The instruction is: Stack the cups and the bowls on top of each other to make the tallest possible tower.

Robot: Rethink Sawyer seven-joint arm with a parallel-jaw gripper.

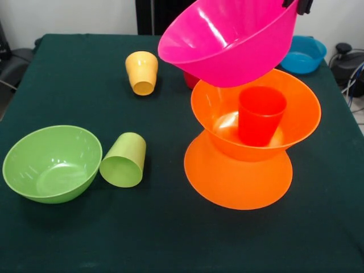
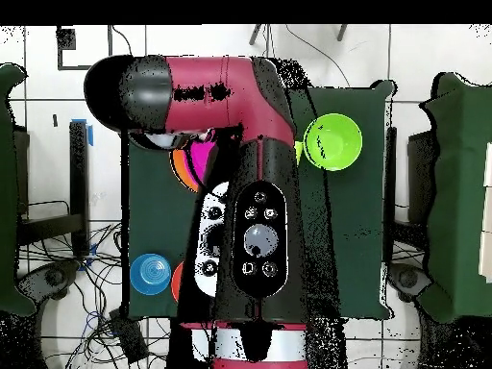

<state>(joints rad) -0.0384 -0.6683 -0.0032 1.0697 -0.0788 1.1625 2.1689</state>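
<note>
Two orange bowls point(image 1: 250, 153) and a red-orange cup point(image 1: 260, 115) are stacked. The gripper point(image 1: 298, 4), apparently pinching its rim, holds the tilted pink bowl point(image 1: 227, 40) above them. Green bowl point(image 1: 51, 163) and other cups remain.

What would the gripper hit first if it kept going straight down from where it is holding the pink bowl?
The gripper shows only at the top edge, at the rim of the tilted pink bowl. Straight down, that bowl would probably meet the red-orange cup standing in the upper orange bowl first; depth is uncertain.
</note>
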